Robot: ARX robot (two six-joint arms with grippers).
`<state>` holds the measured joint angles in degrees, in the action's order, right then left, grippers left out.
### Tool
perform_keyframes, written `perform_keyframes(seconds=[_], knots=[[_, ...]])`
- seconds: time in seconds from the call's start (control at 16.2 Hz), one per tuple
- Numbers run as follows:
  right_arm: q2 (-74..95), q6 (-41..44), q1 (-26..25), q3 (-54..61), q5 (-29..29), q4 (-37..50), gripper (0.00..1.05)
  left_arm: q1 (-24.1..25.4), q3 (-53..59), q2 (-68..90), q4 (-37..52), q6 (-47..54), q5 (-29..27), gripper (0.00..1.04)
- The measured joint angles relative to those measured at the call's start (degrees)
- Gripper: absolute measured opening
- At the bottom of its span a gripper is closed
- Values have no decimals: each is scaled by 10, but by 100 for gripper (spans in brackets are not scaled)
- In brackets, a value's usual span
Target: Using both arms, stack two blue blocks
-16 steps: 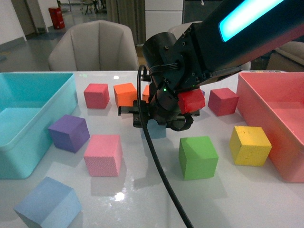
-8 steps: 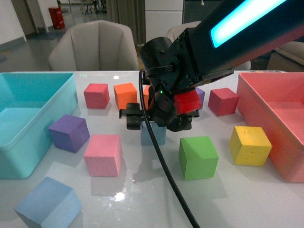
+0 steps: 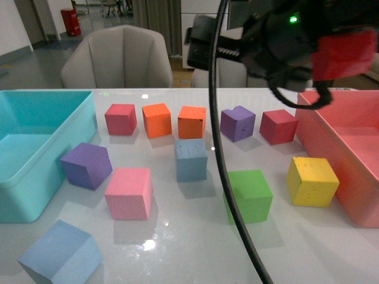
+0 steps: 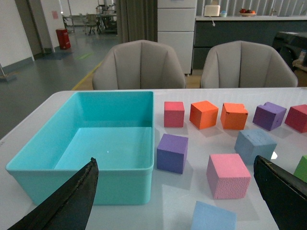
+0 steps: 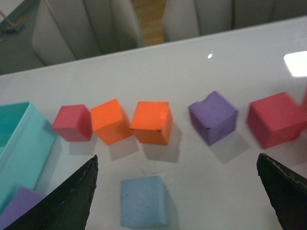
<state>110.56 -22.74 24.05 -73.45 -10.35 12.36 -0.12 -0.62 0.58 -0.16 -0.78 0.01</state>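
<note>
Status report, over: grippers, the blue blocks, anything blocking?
Left gripper open, empty. Right gripper open, empty, held high. One pale blue foam cube mid-table, other pale blue foam cube near-left, unstacked. Pink foam cube sits between them.

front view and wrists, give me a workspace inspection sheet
surface: white glossy table, no spills seen
job's things: centre blue block and near-left blue block, apart, unstacked
clutter: pink cube, green cube, yellow cube, purple cubes, orange cubes, red cubes, turquoise bin, pink bin
grippers: left gripper open, empty; right gripper open, empty, above the table
cables: black cable hangs across front view
surroundings: grey chairs behind table
</note>
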Motion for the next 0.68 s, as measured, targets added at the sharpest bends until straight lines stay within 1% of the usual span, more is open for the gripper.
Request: perform_keyframes(seconds=[0.12,0.19,0.31,0.49,0.56,0.68], knots=[[-133,67,14,168,-80,107,98,0,0,0,0,0,0,98],[-198,95,32,246,-104,140,98,0,0,0,0,0,0,98],[-306,126,61,369,-139,157,98,0,0,0,0,0,0,98],[-472,137,62,485,-190,124,98,0,0,0,0,0,0,98],[-520,153,52,526,-186,178,94,0,0,0,0,0,0,98],[-549,173,35,553,-166,217,87,0,0,0,0,0,0,98]])
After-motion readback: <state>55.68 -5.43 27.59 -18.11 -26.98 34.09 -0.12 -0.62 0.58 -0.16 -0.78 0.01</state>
